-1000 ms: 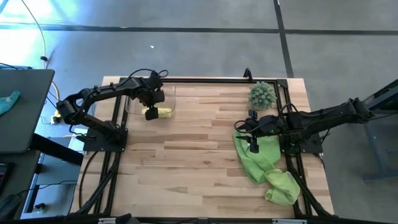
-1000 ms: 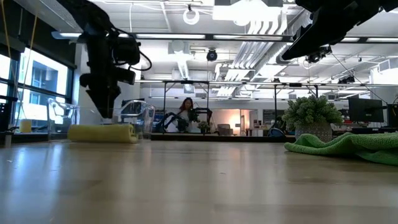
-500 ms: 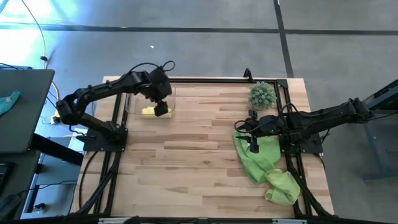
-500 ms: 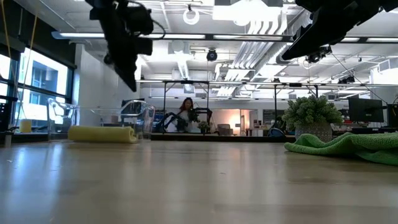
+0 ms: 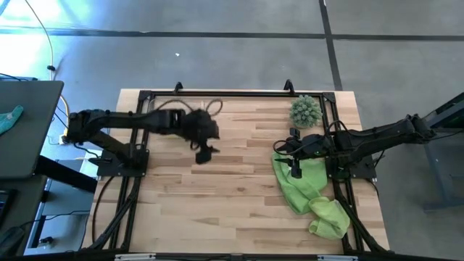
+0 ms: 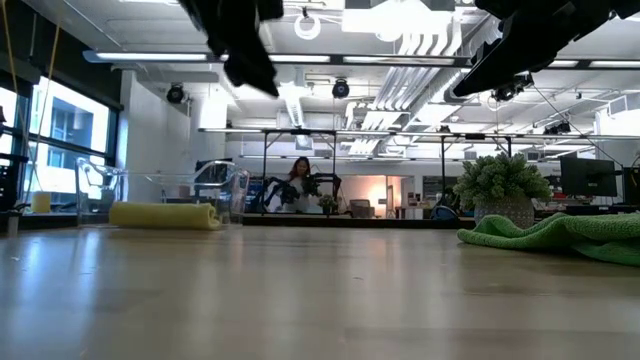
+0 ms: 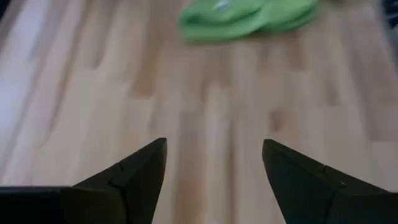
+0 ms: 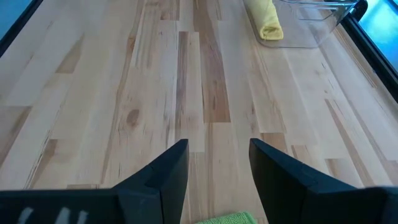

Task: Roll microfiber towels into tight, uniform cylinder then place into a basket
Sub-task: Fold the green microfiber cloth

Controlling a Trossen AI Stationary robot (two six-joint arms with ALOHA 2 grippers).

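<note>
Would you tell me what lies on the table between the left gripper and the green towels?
Only bare wood: the left wrist view shows the left gripper, open, facing the green towels across empty boards.

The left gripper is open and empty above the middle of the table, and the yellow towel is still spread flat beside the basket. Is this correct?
Not quite. The yellow towel is already rolled into a cylinder, as the right wrist view and the low view show. It lies in the basket. The left gripper is indeed open and empty above the table's middle.
</note>
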